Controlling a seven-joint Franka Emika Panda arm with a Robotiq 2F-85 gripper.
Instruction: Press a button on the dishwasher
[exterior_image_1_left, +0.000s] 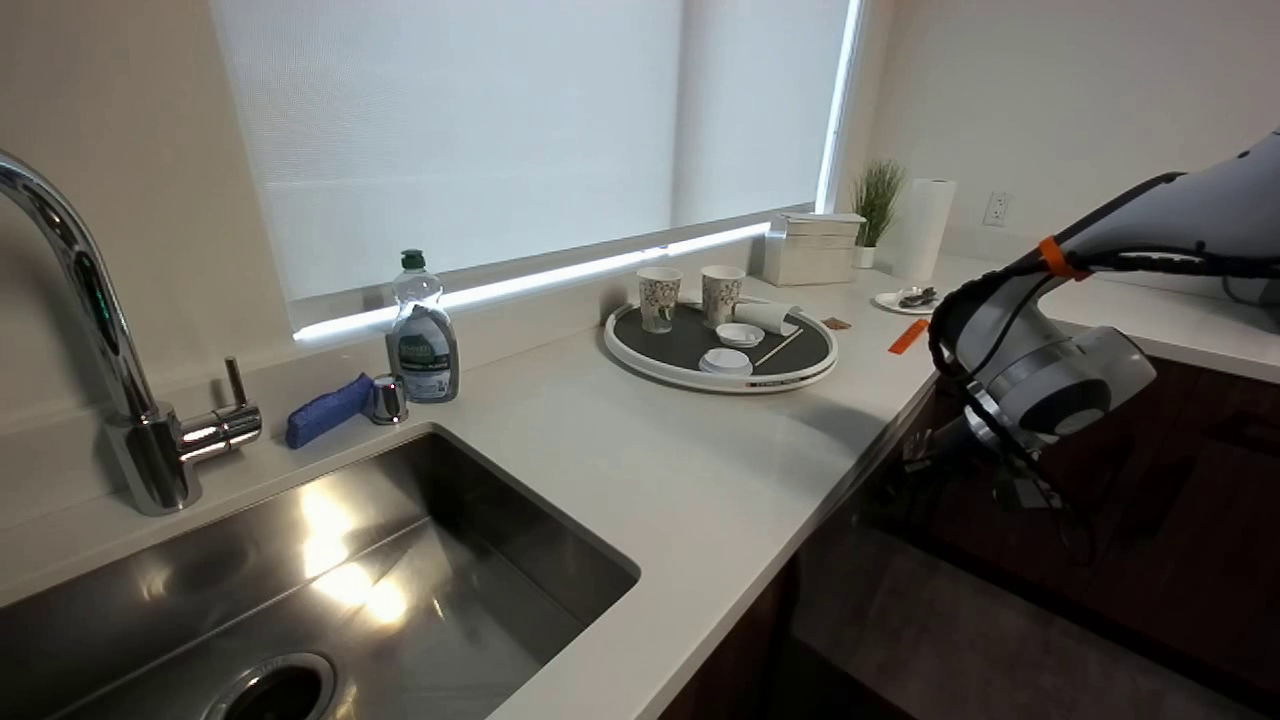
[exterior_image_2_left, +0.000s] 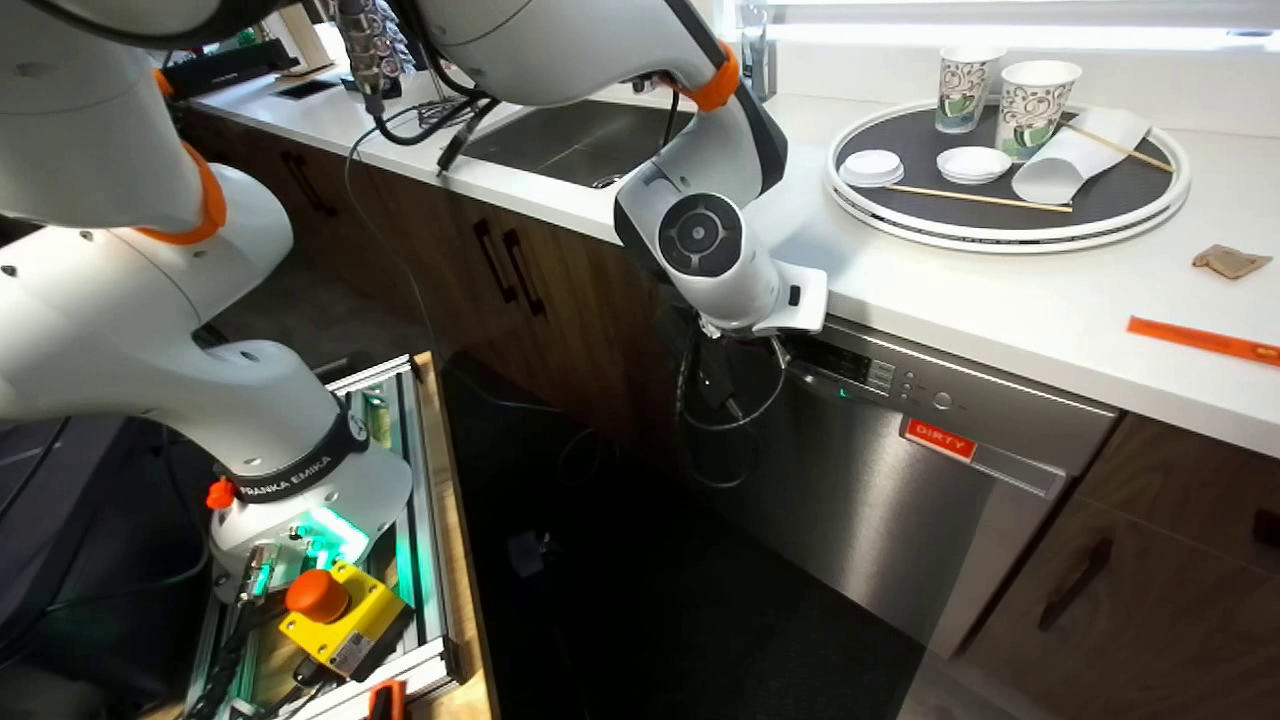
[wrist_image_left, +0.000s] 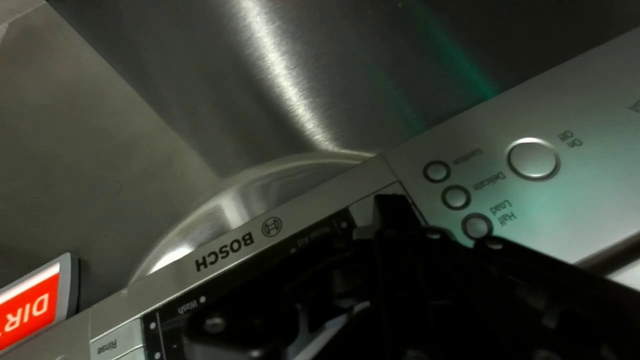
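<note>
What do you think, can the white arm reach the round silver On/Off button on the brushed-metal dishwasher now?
Likely yes: in the wrist view the button shows whole, nothing across it, though the black gripper sits to one side and would probably need to shift.

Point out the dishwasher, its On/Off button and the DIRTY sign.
Dishwasher (exterior_image_2_left: 870, 500), in an exterior view: door front.
On/Off button (wrist_image_left: 533, 159), wrist view: round face.
DIRTY sign (exterior_image_2_left: 940, 440), in an exterior view: red face.

The white arm (exterior_image_2_left: 130, 300) wears orange bands (exterior_image_2_left: 718, 85), black cables (exterior_image_1_left: 1160, 262) and a dark collar (exterior_image_2_left: 300, 472) (lettered FRANKA EMIKA).
</note>
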